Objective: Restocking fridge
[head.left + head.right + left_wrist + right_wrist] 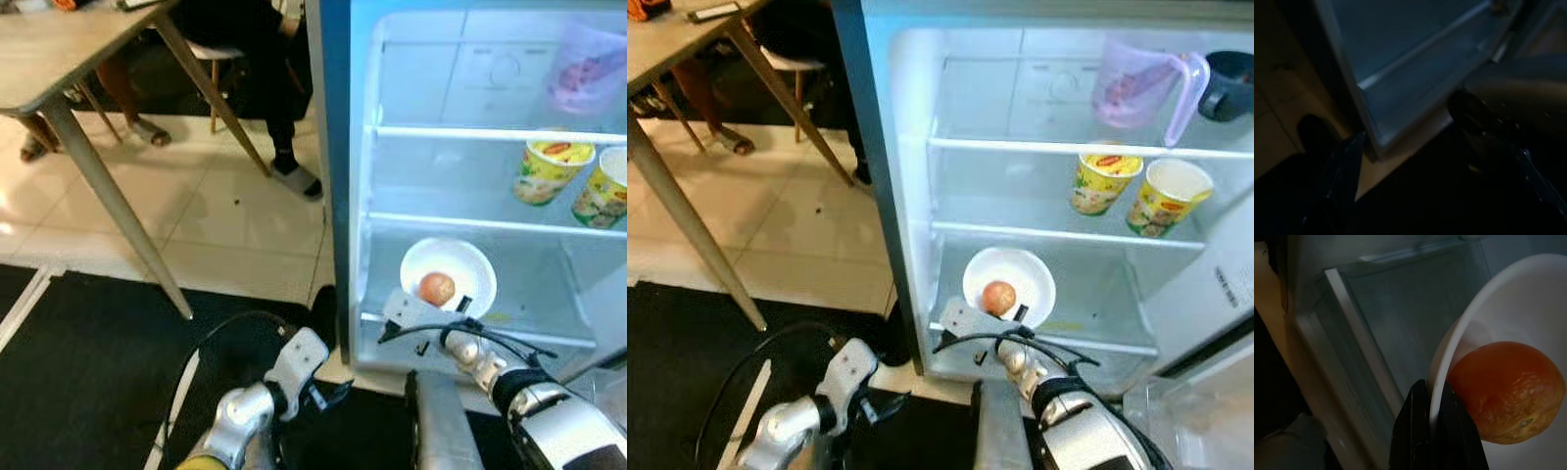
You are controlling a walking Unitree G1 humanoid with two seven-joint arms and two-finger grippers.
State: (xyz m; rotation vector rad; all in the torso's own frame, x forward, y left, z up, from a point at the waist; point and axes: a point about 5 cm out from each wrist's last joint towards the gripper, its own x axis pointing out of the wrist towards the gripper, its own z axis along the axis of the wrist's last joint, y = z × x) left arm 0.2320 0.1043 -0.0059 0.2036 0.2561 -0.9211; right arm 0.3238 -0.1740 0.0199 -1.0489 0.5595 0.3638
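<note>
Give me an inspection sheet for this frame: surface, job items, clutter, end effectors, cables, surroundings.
Surface: lowest glass fridge shelf, bare beside the bowl.
Job's things: white bowl holding a tomato; two yellow cups one shelf up; pitcher on top shelf.
Clutter: nothing seen.
End effectors: right end effector shut on bowl rim; left end effector idle, low by the fridge.
Cables: black cable looping over right wrist.
Surroundings: tiled floor, wooden table, a seated person's feet.

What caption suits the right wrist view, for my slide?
Right gripper pinching the white bowl's rim, tomato inside, over the fridge shelf.
</note>
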